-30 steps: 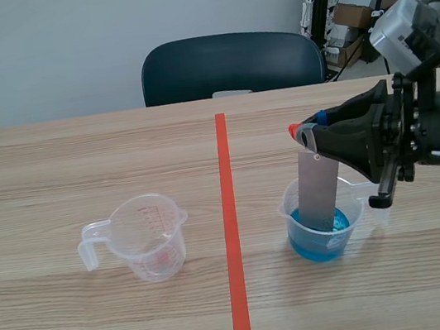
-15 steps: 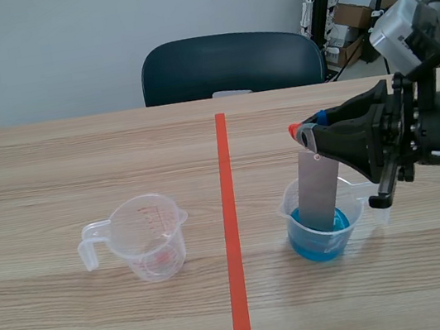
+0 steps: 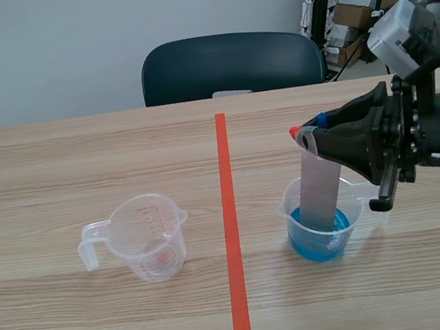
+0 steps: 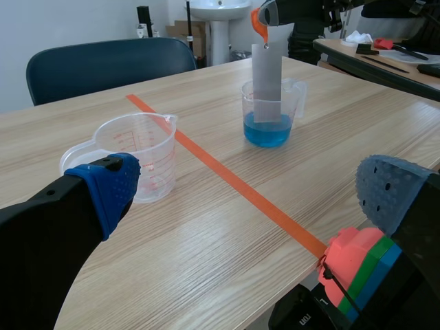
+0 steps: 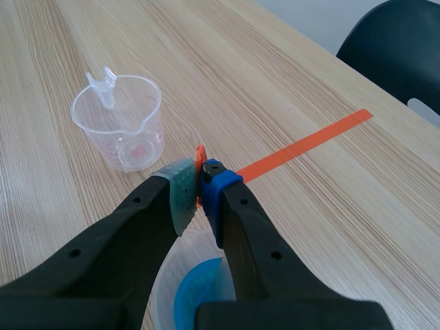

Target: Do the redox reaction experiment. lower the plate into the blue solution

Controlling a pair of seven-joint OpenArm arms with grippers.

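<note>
Your right gripper (image 3: 306,135) holds its fingers clenched on the top of the grey plate (image 3: 318,187), whose lower end appears already immersed in the blue solution (image 3: 322,238) in the measuring cup (image 3: 359,198), leaving little lowering to do; your left gripper (image 4: 251,189) has its fingers spread.

Matt grey metal plate (image 3: 318,189), clear plastic beaker (image 3: 289,214), wood-grain table (image 3: 76,154)

We see bright, even indoor light falling from above on the pale wooden desk (image 3: 76,154). Shadows are faint and soft: one lies against the blue-filled beaker (image 3: 324,228) at its 4 o'clock side, another under the empty cup (image 3: 152,236). In the left wrist view, the fingers (image 4: 103,185) of the left tool (image 4: 251,182) loom large, and a soft sheen crosses the desk ahead of them.
</note>
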